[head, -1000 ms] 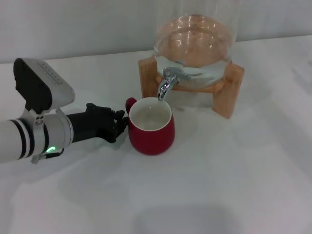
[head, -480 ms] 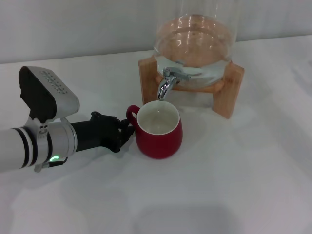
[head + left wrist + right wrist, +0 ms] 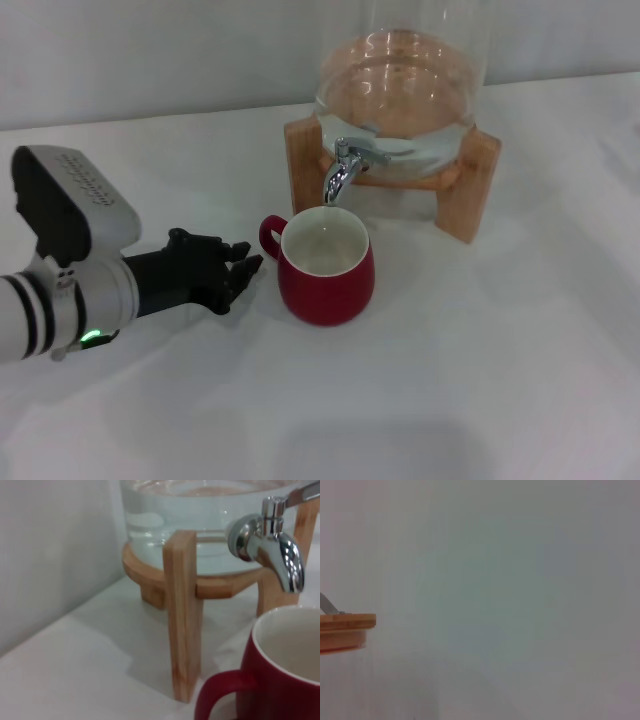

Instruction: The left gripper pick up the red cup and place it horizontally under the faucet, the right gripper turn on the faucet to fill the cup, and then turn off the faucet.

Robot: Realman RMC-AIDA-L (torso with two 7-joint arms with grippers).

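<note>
Red cup [image 3: 327,268] upright under faucet [image 3: 341,170]; dark-red glaze, white interior.

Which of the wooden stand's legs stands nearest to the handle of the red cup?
The front leg on the robot's left, beside the chrome faucet; the red cup's handle sits just before it.

I count one red cup [image 3: 326,270], one faucet [image 3: 343,169], one glass water jar [image 3: 402,80] on one wooden stand [image 3: 468,183], and one tool [image 3: 240,270] showing.
</note>
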